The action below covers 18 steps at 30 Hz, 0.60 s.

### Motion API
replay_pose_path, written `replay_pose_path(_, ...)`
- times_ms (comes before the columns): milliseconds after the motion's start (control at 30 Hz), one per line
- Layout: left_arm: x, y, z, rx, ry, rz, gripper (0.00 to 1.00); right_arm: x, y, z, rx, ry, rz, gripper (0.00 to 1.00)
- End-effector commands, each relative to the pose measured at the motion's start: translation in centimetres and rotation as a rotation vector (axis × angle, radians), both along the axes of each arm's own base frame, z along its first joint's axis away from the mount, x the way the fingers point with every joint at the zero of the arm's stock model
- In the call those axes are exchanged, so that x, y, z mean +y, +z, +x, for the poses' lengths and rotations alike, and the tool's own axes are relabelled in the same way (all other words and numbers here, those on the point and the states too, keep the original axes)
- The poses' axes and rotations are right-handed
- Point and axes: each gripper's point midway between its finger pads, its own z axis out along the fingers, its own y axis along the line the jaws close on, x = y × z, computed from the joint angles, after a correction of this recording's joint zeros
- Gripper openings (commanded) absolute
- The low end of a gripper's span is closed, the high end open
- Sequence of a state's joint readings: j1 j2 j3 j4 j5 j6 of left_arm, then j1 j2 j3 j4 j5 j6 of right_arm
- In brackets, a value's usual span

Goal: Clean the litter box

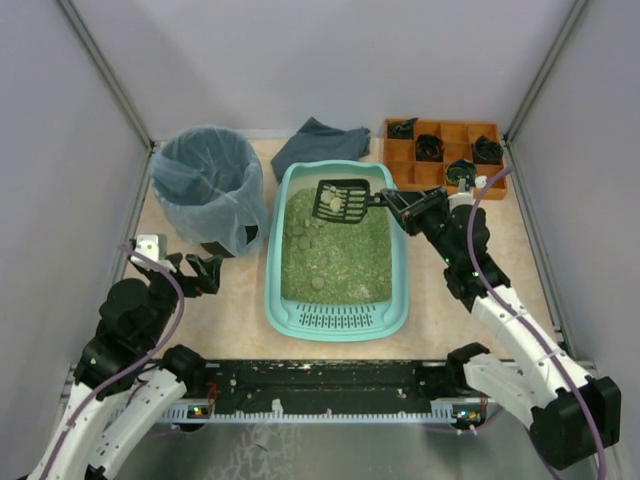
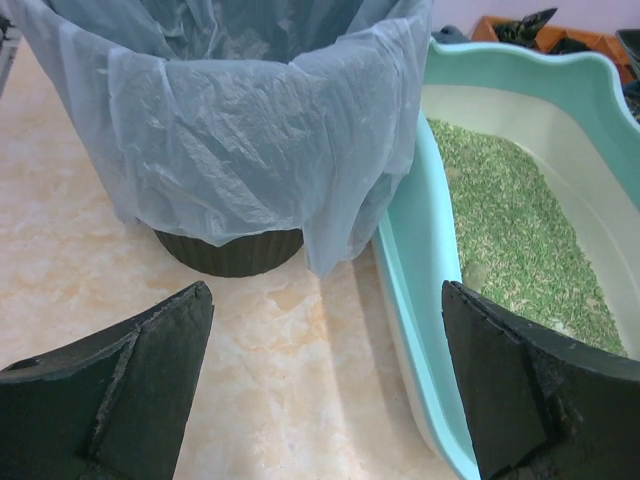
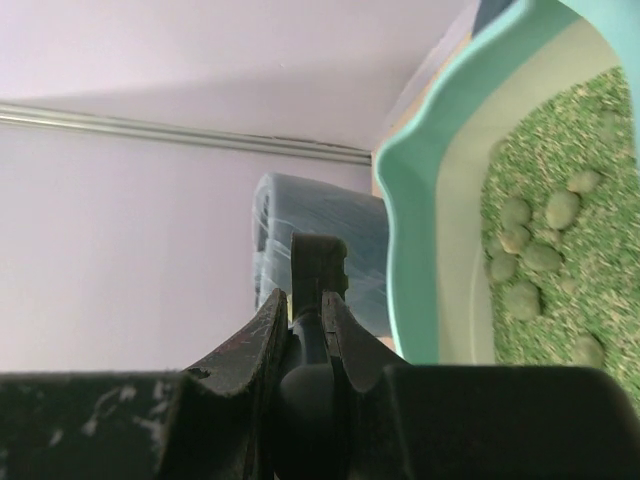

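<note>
The turquoise litter box [image 1: 400, 262] sits mid-table, grille end near me, filled with green litter and pale clumps [image 1: 303, 232]. My right gripper [image 1: 392, 202] is shut on the handle of a black slotted scoop [image 1: 340, 202], held above the far end of the box with a few pale clumps in it. In the right wrist view the fingers [image 3: 262, 330] clamp the scoop handle [image 3: 318, 270], and the box rim [image 3: 410, 230] and clumps [image 3: 525, 298] show to the right. My left gripper [image 1: 197, 270] is open and empty, high over the table left of the box [image 2: 430, 250].
A round bin lined with a bluish bag [image 1: 208, 180] stands at the back left, close to my left gripper [image 2: 250, 130]. A grey cloth [image 1: 320, 142] lies behind the box. An orange compartment tray [image 1: 402, 152] with black parts is at the back right.
</note>
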State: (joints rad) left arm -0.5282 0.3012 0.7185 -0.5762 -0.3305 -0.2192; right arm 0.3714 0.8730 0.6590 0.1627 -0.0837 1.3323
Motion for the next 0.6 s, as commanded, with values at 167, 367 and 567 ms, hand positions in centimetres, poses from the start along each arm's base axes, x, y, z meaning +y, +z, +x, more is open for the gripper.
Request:
replay_pose_path(167,1.4,0.8,-0.3,-0.051,0.057,-0.009,0.99,3.2,10.2,2.9,-0.173,0.028,0.025,0.0)
replay_pose_path(367,1.3,0.5,-0.1,-0.048,0.054,0.0,1.0,6.8,12.5,5.1,-0.193,0.047,0.018,0.0)
replay_pose_path(567,2.7,0.2,-0.2,-0.033,0.137,-0.018,1.0,11.2,14.5,6.7,-0.204,0.059,0.005,0.0)
